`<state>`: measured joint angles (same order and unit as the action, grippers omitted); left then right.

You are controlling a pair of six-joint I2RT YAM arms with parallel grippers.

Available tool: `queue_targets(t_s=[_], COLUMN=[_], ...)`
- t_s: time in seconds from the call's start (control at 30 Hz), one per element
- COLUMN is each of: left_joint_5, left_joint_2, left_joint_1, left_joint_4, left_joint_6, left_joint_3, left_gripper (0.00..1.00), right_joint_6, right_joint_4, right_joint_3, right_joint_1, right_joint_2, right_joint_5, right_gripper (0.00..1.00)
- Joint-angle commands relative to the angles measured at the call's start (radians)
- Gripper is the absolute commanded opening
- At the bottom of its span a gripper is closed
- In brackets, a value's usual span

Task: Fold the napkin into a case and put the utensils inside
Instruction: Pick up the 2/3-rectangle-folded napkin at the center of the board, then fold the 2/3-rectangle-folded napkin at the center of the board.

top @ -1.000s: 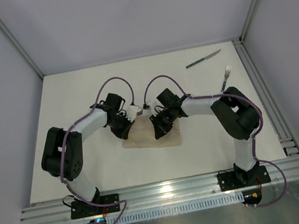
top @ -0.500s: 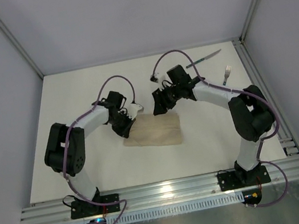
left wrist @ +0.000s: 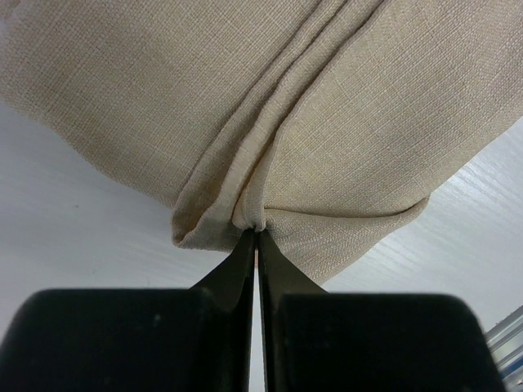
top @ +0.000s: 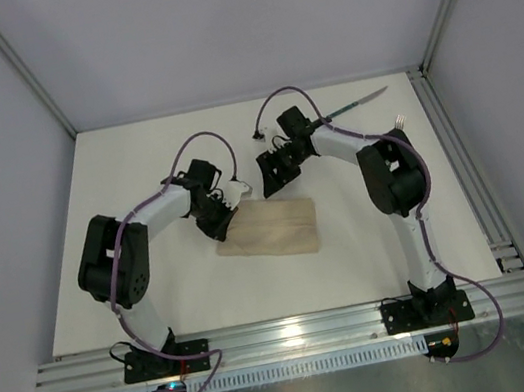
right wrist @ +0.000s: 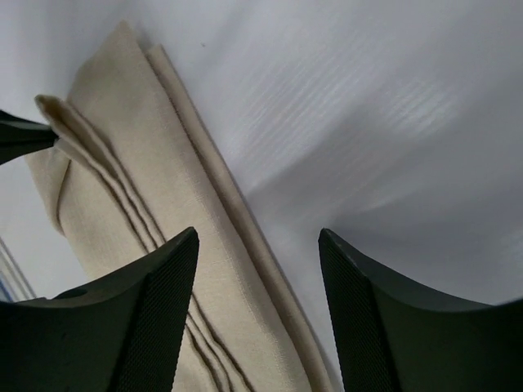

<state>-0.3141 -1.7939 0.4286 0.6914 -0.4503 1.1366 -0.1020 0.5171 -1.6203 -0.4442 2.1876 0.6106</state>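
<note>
The left gripper (left wrist: 257, 233) pinches the left end of the folded napkin (top: 273, 230) in mid-bench (top: 133, 158); the right gripper (top: 274, 176) hangs wide open just beyond it, the knife (top: 359, 102) near the far right corner

We are seeing bright, even overhead light on the white table (top: 160, 305), glaring off the front rail (top: 286, 331) (one small hot spot); the napkin (left wrist: 368, 106) weave is showing crisp, the black fingers (left wrist: 122, 343) nearest the lens blurring
</note>
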Motion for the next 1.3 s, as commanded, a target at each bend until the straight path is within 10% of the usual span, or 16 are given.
queue_targets(t_s=[0.0,0.4,0.67,1.27], left_joint_5=[0.007,0.003,-0.045,-0.161], left_joint_2=[-0.012,-0.015,-0.033,-0.114], left_joint_1=[0.001,0.001,-0.005,-0.047], left_joint_4=[-0.038,-0.032,-0.016,0.031], left_joint_6=[-0.013,-0.021,-0.014,0.042], left_joint_3=[0.009,0.017,0.040,0.111], left_gripper=[0.00,0.00,0.00,0.00], right_joint_6=[-0.024,-0.019,0.067,0.108], right_joint_4=[0.190,0.230,0.010,-0.313], right_joint_3=[-0.064,-0.023,0.078,0.436], right_joint_1=[-0.007,-0.007,-0.017,-0.293], right_joint_2=[0.064,0.127,-0.014,-0.384], right_joint_5=[0.096,0.218,0.150,-0.697], right_gripper=[0.63,0.43,0.11,0.04])
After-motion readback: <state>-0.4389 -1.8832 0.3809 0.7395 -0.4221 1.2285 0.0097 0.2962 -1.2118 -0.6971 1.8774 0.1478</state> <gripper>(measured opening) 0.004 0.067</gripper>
